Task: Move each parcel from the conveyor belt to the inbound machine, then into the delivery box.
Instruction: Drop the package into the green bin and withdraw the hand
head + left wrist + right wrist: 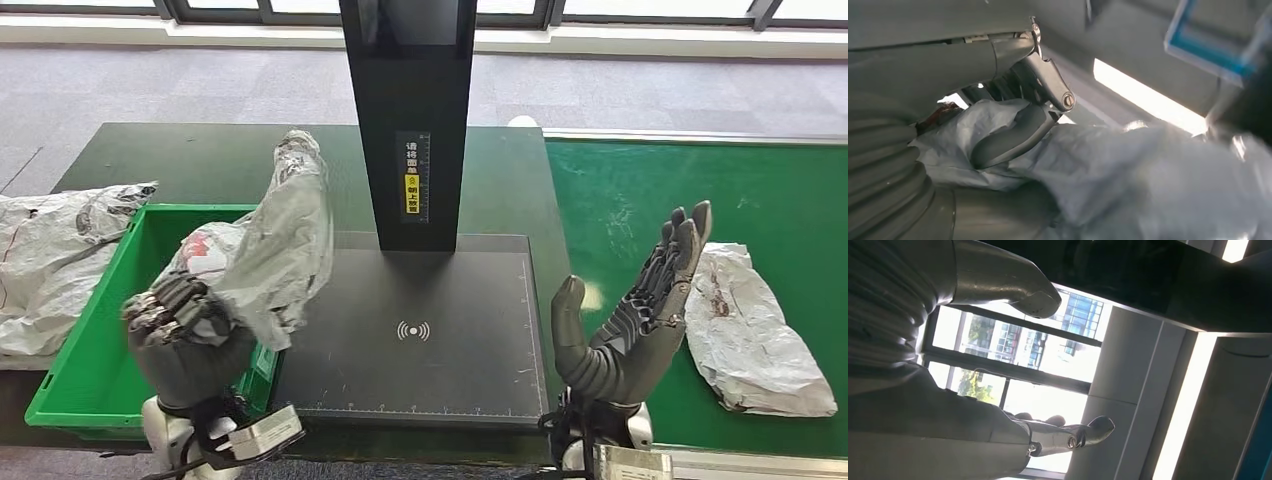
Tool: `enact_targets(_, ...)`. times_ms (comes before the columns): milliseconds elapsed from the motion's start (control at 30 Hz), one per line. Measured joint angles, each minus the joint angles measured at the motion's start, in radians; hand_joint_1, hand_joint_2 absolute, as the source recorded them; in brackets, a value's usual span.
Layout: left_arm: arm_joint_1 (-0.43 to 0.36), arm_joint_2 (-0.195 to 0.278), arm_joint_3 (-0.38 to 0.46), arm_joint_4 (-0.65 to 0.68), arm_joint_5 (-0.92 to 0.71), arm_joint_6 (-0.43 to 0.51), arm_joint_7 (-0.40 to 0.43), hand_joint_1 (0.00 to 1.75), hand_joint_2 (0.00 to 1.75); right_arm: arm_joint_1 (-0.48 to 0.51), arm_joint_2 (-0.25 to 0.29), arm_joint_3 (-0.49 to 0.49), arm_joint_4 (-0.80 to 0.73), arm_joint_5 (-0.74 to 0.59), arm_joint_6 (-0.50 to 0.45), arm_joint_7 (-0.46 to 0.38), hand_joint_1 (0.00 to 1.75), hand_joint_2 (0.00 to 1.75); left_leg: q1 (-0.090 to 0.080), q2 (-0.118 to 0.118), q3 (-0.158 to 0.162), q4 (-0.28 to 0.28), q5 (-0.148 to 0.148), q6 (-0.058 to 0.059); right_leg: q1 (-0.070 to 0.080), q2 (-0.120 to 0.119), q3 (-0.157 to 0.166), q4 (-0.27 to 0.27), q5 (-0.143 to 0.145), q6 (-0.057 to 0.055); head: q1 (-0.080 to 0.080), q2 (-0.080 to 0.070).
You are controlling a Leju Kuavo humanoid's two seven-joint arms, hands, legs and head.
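Both hands are dark grey, the left hand (185, 325) and right hand (632, 318) alike, with thick matte thumbs and darker, segmented fingers (676, 255) (black linkages show along their backs). Each sits on a white wrist with black cables and a small silvery box (258, 432) strapped on. Up close, a ribbed grey cover (883, 165) spans the palm by the thumb's base, and a round screw (1068, 100) pins a metal finger link.
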Motion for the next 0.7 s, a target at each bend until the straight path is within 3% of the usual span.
enact_targets(200, 0.028, -0.001, 0.157, -0.163, 0.166, 0.0, 0.0, 1.75, 1.75, 0.006, -0.001, 0.0, -0.006, -0.005, 0.0, 0.0, 0.0, 1.75, 0.001, 0.0, 0.0, 0.0, 0.0, 0.0, 0.001, -0.001, 0.0, 0.0, -0.001, -0.001, 0.0, 0.0)
enact_targets(433, 0.032, -0.002, 0.24, -0.204, 0.197, -0.004, 0.005, 1.75, 1.75, 0.009, -0.001, 0.0, -0.007, -0.006, 0.0, 0.0, 0.0, 1.75, 0.001, 0.0, 0.001, 0.0, 0.0, 0.0, 0.001, -0.001, 0.0, 0.0, -0.001, -0.002, 0.0, 0.0)
enact_targets(533, -0.001, 0.011, 0.292, -0.122, 0.252, -0.068, 0.083, 1.75, 1.75, 0.01, -0.002, 0.0, -0.008, -0.004, 0.0, 0.0, 0.0, 1.75, 0.001, 0.0, 0.001, 0.0, 0.0, 0.0, 0.001, -0.001, 0.0, 0.0, -0.001, -0.002, 0.0, 0.0)
enact_targets(633, -0.077, 0.058, 0.357, 0.037, 0.235, -0.17, 0.231, 1.75, 1.75, 0.014, -0.004, 0.001, -0.016, 0.0, 0.001, 0.0, 0.0, 1.75, 0.001, -0.001, 0.001, 0.0, 0.002, -0.003, 0.002, -0.002, 0.0, 0.0, 0.0, -0.003, 0.0, 0.0)
enact_targets(700, -0.127, 0.088, 0.402, 0.143, 0.213, -0.19, 0.27, 1.75, 1.75, 0.017, -0.005, 0.001, -0.021, 0.001, 0.004, 0.0, 0.0, 1.75, 0.001, 0.001, 0.001, 0.0, 0.003, -0.004, 0.003, 0.0, -0.001, 0.001, 0.002, -0.005, 0.0, 0.0)
